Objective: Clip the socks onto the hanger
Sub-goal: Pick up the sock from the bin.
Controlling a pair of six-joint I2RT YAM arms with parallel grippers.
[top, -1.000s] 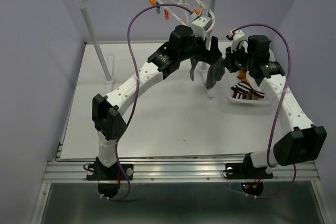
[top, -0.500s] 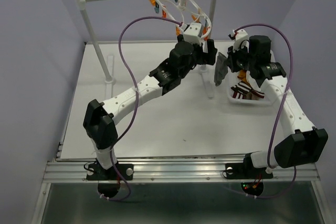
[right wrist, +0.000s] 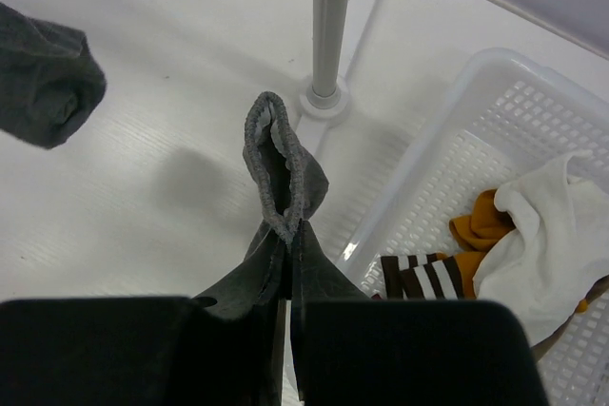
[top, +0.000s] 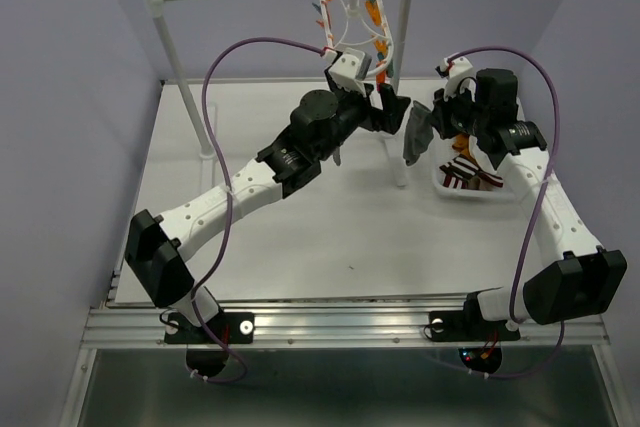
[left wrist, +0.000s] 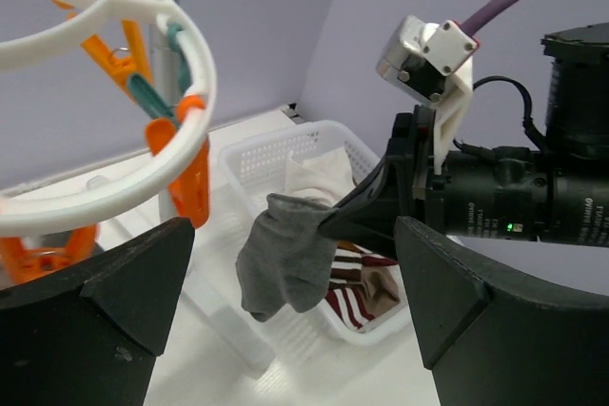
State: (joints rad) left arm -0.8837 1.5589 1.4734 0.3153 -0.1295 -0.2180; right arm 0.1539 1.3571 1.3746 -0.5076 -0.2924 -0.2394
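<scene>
dangling grey sock point(right wrist: 279, 173) in clamped right end effector point(right wrist: 289, 278); left end effector point(left wrist: 290, 235) agape, empty; cuff point(right wrist: 269, 140) right-wrist only

A robotics lab cell — plain lilac walls point(top: 60, 97) box in a white table point(top: 300, 237), aluminium rail point(top: 340, 322) along its near edge.

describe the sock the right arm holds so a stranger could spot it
Find the white perforated basket on the table, right side. Just left of it, the right end effector pinches a sock in midair. It is plain dark grey; those in the basket are white, mustard and brown-striped.
</scene>
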